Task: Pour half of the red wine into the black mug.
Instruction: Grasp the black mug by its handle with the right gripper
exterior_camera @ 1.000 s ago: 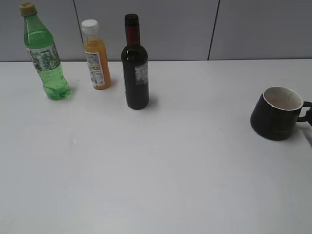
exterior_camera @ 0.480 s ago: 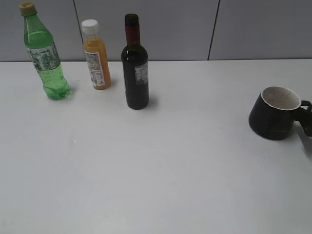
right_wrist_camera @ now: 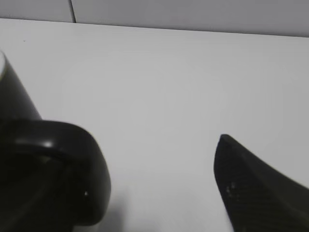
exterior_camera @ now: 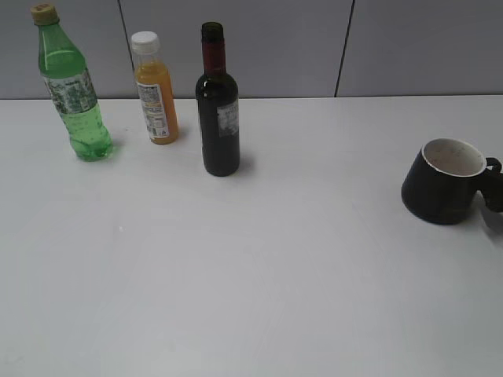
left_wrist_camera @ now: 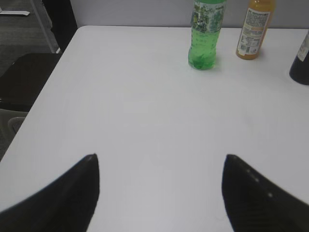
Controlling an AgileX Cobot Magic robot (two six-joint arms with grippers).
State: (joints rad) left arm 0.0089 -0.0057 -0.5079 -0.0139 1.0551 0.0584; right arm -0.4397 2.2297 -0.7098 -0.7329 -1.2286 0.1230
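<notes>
A green plastic bottle (exterior_camera: 73, 86) with a tan cap stands at the back left of the white table (exterior_camera: 251, 298), and just beside it on the right stands an orange juice bottle (exterior_camera: 155, 90) with a white cap.

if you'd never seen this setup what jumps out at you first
Three bottles standing in a row at the back left of the white table: a green plastic bottle, an orange juice bottle and a dark wine bottle, the darkest and nearest of them. Far off at the right edge sits a black mug with a white inside, with the right gripper at its handle.
</notes>
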